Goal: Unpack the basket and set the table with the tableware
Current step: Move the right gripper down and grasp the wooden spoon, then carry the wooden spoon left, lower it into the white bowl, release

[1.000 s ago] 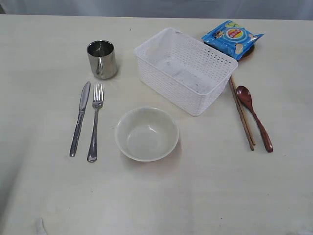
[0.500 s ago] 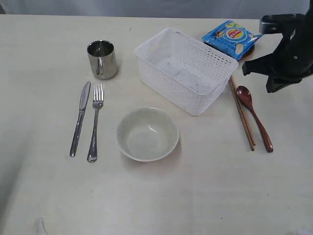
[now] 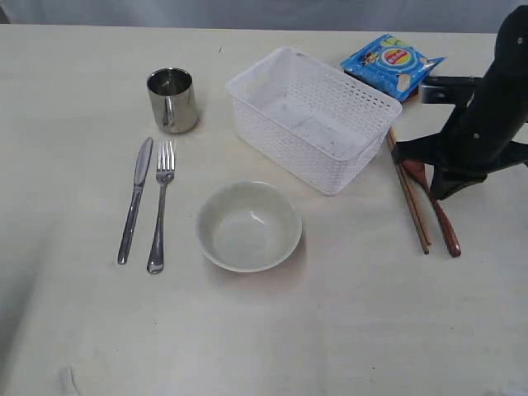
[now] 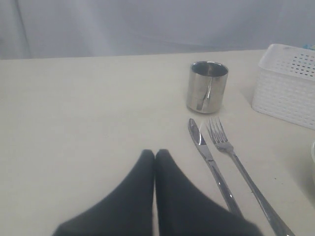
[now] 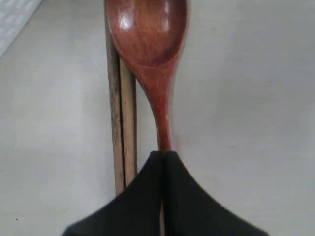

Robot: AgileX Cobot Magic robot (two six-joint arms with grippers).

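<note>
The white basket (image 3: 280, 144) stands empty at the back of the table (image 3: 330, 330). Left of it are the steel mug (image 3: 172, 99), knife (image 3: 134, 198) and fork (image 3: 160, 206), with the pale bowl (image 3: 247, 224) in front. Chopsticks (image 3: 412, 210) and the wooden spoon (image 3: 445, 229) lie to the basket's right. My right gripper (image 3: 436, 191) hangs over the spoon's upper handle. In the right wrist view it (image 5: 163, 153) is shut, and the spoon (image 5: 147, 39) runs under its tips beside the chopsticks (image 5: 122, 123). My left gripper (image 4: 155, 153) is shut and empty, well short of the knife (image 4: 209, 160) and fork (image 4: 236, 160).
A blue snack bag (image 3: 389, 62) lies at the back right on a small brown plate (image 3: 419, 89), just behind my right arm. The left wrist view also shows the mug (image 4: 206, 86) and a corner of the basket (image 4: 285, 88).
My right arm came into view from the upper right and moved down and left until it was over the spoon. The tableware and basket have not moved.
</note>
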